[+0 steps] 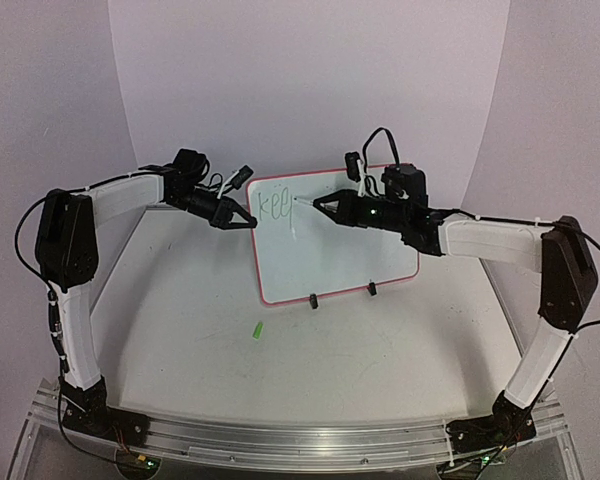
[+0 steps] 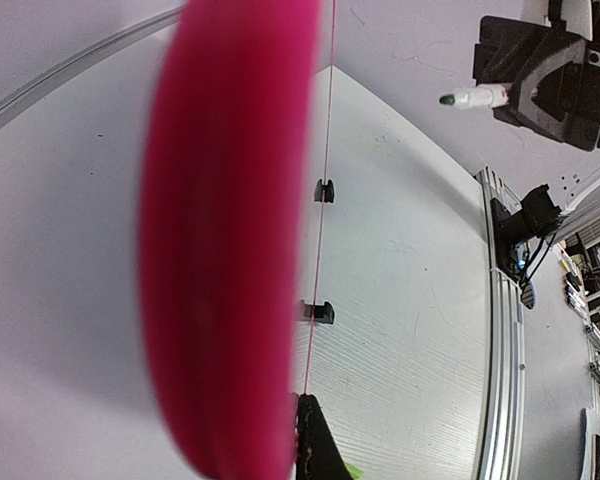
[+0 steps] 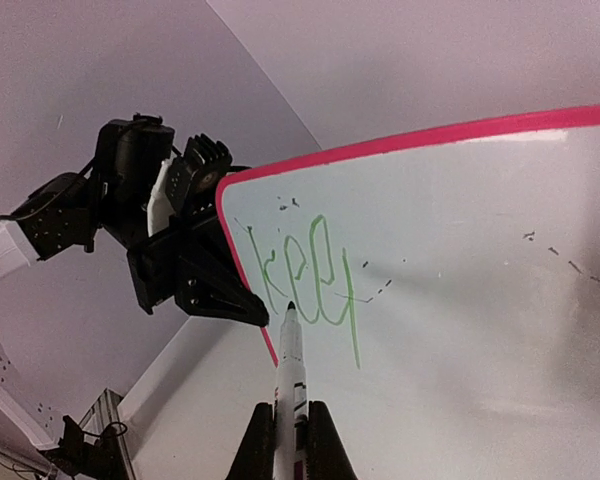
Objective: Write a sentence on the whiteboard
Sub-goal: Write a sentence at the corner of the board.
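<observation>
The whiteboard [image 1: 340, 250] stands on edge on two black clip feet [image 1: 313, 298], with a red-pink rim and green letters [image 1: 275, 207] at its upper left. My left gripper [image 1: 246, 220] is shut on the board's left rim. In the left wrist view the rim [image 2: 225, 250] is a close blur beside one finger [image 2: 318, 445]. My right gripper [image 3: 290, 445] is shut on a white marker [image 3: 291, 370]. Its dark tip sits at the green letters [image 3: 315, 270]; I cannot tell if it touches. The board [image 3: 480, 300] takes up the middle and right of the right wrist view.
A small green marker cap [image 1: 257, 329] lies on the table in front of the board's left corner. The table's metal front rail [image 1: 300, 440] carries both arm bases. A pale curved backdrop [image 1: 310, 80] rises behind the board.
</observation>
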Controlling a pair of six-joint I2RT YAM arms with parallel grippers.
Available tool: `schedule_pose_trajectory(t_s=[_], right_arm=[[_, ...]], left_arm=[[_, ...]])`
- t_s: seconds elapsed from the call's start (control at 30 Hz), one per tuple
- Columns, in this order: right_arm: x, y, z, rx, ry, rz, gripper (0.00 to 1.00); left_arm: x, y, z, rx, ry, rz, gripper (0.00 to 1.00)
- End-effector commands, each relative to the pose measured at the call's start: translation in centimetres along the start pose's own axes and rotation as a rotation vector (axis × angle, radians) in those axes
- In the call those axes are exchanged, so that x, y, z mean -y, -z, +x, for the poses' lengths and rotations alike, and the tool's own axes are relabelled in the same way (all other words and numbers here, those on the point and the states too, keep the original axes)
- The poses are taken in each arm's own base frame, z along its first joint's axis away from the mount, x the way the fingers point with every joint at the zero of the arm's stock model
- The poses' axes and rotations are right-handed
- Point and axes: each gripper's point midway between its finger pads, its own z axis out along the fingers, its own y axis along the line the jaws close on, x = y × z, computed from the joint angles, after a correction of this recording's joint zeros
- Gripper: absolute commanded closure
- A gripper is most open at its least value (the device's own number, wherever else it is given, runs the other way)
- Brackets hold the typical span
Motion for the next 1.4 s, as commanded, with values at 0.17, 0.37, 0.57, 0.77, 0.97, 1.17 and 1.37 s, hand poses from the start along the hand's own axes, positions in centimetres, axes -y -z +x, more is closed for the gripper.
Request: schedule_pose_trajectory(t_s=[0.17,0.37,0.57,0.77,0.97,1.17,1.37], right_arm=[[-0.5,-0.9,-3.5,0.102,0.059,0.038,1.0],[-0.1,-1.8,-3.4,0.098,0.058,0.041,1.0],[0.2,-2.5,-3.3,0.091,0.054,0.04,1.0],[0.7,-3.1,-3.1,0.086,0.047,0.049,1.0],[1.7,-3.0,-2.9,0.092,0.033,0.098,1.0],[2.6,-2.6,-2.6,0.09,0.025,0.143,1.0],[3.2,-1.7,-2.6,0.107,0.025,0.191,1.0]], left_arm=[[0.8,1.0,-1.2,0.011,-0.086,-0.049,1.0],[0.7,0.8,-1.1,0.009,-0.085,-0.047,1.0],[0.7,0.7,-1.0,0.006,-0.082,-0.046,1.0],[0.7,0.7,-0.9,0.005,-0.082,-0.047,1.0],[0.6,0.7,-0.9,0.005,-0.082,-0.047,1.0],[0.7,0.7,-0.9,0.005,-0.082,-0.046,1.0],[0.7,0.7,-0.9,0.005,-0.082,-0.046,1.0]])
